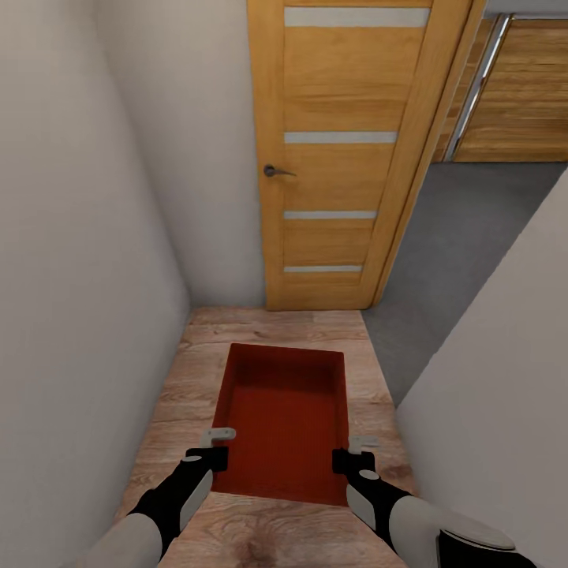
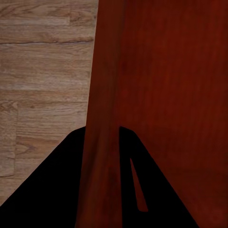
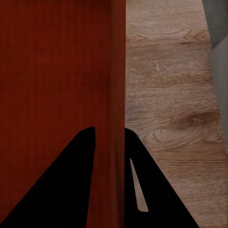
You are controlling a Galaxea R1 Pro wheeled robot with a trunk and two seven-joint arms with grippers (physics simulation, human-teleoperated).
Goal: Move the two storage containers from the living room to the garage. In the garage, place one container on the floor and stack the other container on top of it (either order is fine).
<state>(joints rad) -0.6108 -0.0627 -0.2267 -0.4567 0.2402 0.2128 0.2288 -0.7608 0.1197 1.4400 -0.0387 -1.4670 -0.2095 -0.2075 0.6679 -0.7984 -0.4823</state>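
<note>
Storage container, orange-red and open-topped, hangs level in front of me above the light wood-plank floor of a narrow passage, carried between both arms. Nearest me, my left gripper pinches the container's left wall and my right gripper pinches its right wall, each close to the near corners. The wrist views confirm it: the left wrist view has dark fingers straddling the thin red wall, one outside and one inside, and the right wrist view shows the same with its fingers. I judge the two-sided grip is there to keep the shallow bin from tipping while I drive.

Pale walls close in on both sides. Beyond the bin, a wooden door with pale horizontal strips and a dark handle stands at the far end. To its right an opening leads onto dark grey floor, with a wooden-slat door farthest away, likely the garage I am heading for.
</note>
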